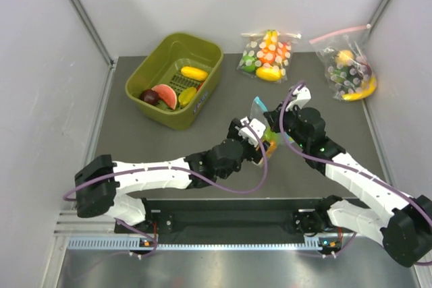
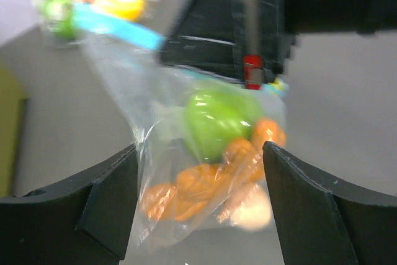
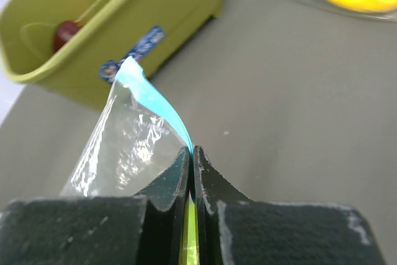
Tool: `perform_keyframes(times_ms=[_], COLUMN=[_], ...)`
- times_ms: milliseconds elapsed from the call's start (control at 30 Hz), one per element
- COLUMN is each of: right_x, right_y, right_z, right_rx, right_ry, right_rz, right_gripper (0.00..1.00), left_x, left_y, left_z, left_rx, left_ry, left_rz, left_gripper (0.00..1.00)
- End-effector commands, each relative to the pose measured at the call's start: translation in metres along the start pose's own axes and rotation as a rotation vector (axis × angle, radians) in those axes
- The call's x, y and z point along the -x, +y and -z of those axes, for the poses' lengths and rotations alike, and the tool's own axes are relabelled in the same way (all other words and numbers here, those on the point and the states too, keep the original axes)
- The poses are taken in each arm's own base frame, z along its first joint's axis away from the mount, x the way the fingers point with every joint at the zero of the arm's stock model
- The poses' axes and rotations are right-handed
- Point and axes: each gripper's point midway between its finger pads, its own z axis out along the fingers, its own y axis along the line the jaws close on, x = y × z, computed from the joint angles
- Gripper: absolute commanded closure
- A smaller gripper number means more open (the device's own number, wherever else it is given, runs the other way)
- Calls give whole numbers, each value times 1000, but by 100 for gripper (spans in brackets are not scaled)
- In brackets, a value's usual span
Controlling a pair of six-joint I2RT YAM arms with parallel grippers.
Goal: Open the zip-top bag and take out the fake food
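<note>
Right gripper (image 3: 191, 164) pinching the zip-top bag (image 3: 121, 144) by its blue strip, left gripper (image 2: 198, 200) spread either side of the bag, fake food (image 2: 216, 122) inside

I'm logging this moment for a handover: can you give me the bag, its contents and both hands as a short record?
bag: small clear plastic zip-top bag, hanging from right hand
contents: round green toy fruit, orange carrot-like toy pieces, all inside
right hand: shut on light-blue zip strip
left hand: open, one finger either side of bag
</note>
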Motion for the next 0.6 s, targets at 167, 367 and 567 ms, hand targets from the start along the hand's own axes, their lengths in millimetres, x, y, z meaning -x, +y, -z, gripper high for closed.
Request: perform_keyframes(times_ms=[167, 367, 567], right_x=[40, 43, 46], right_y=[-12, -19, -12], right_z=[12, 19, 24], right_rx=[-136, -222, -205], right_ry=[-113, -125, -140], right_rz=[26, 43, 21], right_gripper=[100, 100, 100], left_x=[36, 46, 42], left_y=[34, 13, -26], left_z=[8, 3, -23], left_rx=[351, 339, 189], left_ry=[-106, -149, -152], left_rz=[-16, -47, -14], left_gripper=[17, 15, 11])
